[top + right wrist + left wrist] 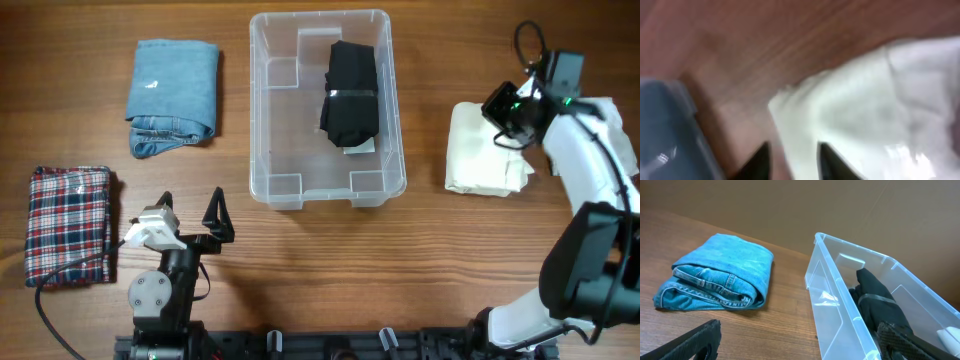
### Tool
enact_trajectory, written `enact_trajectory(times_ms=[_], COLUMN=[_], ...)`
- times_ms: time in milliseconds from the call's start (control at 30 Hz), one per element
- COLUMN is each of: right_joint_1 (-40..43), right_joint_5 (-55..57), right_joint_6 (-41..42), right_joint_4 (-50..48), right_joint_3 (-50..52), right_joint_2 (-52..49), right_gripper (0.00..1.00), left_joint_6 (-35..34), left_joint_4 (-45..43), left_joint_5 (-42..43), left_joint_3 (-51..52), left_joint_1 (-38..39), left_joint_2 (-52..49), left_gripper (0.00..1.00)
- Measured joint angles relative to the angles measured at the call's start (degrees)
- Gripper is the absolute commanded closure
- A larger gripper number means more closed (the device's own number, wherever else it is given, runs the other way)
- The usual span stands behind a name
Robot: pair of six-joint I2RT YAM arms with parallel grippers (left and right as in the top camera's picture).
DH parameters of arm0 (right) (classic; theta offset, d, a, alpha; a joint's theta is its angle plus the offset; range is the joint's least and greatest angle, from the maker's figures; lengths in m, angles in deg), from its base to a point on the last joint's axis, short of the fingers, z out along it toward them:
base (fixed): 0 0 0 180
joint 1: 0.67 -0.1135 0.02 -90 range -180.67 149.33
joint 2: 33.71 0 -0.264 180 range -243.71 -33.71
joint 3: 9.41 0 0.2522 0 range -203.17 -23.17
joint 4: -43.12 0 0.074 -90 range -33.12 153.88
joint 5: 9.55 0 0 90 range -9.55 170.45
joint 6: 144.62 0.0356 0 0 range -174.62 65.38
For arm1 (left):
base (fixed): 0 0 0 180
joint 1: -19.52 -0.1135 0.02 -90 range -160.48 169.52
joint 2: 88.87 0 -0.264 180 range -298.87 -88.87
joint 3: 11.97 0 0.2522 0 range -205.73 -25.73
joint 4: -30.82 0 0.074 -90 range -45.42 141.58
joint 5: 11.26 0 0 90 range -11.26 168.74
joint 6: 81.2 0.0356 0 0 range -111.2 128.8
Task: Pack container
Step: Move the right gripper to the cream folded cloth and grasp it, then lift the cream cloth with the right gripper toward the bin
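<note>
The clear container (pixel 262 120) stands at the table's centre back, with a folded black garment (pixel 350 95) inside on its right. My left gripper (pixel 190 215) is open and empty near the front edge, left of the container. In the left wrist view its fingers (pixel 795 347) frame the container's wall (pixel 840 310) and the black garment (pixel 880 300). My right gripper (pixel 505 115) is over the left part of a folded cream cloth (pixel 485 155). In the blurred right wrist view its fingers (pixel 792 157) are apart, straddling the cloth's edge (pixel 855 110).
Folded blue jeans (pixel 172 95) lie at the back left and show in the left wrist view (pixel 720 275). A folded red plaid cloth (pixel 68 225) lies at the front left. The right arm's base is at the front right.
</note>
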Motion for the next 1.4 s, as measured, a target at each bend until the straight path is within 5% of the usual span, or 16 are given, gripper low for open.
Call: enact_trajectory(times_ms=[100, 167, 500, 1400], right_joint_1=[0.0, -0.8, -17.3, -17.7], right_joint_5=[0.5, 1.5, 20.2, 34.1], right_joint_6=[-4.0, -9.2, -8.5, -5.4], right_joint_4=[11.0, 16.8, 29.4, 22.7], right_joint_3=[-9.6, -12.1, -8.4, -5.9], right_joint_2=[0.0, 0.1, -1.6, -14.7], right_gripper=[0.07, 0.01, 0.0, 0.0], left_joint_6=[0.0, 0.0, 0.0, 0.0], left_joint_4=[0.0, 0.0, 0.0, 0.0], left_joint_5=[0.0, 0.0, 0.0, 0.0], left_joint_3=[0.0, 0.0, 0.0, 0.0], left_joint_1=[0.0, 0.0, 0.0, 0.0], left_joint_2=[0.0, 0.0, 0.0, 0.0], left_gripper=[0.0, 0.0, 0.0, 0.0])
